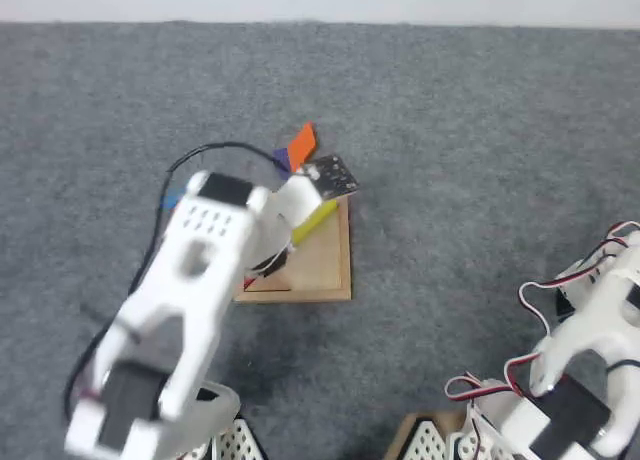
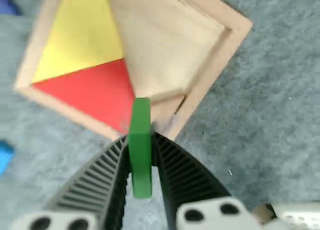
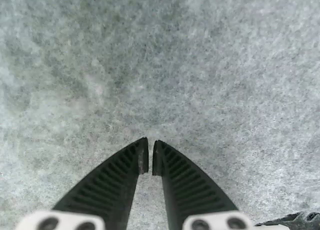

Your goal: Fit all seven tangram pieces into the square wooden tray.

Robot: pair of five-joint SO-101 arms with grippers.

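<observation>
Presently, left jaws clamp the green piece (image 2: 140, 140) on edge over the rim of the wooden tray (image 2: 216, 65); right jaws nearly closed, empty. Released tilted, the piece may jam against the rim.

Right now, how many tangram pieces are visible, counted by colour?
yellow piece: 1
red piece: 1
green piece: 1
blue piece: 1
purple piece: 1
orange piece: 1
wood-coloured piece: 1
Total: 7
</observation>
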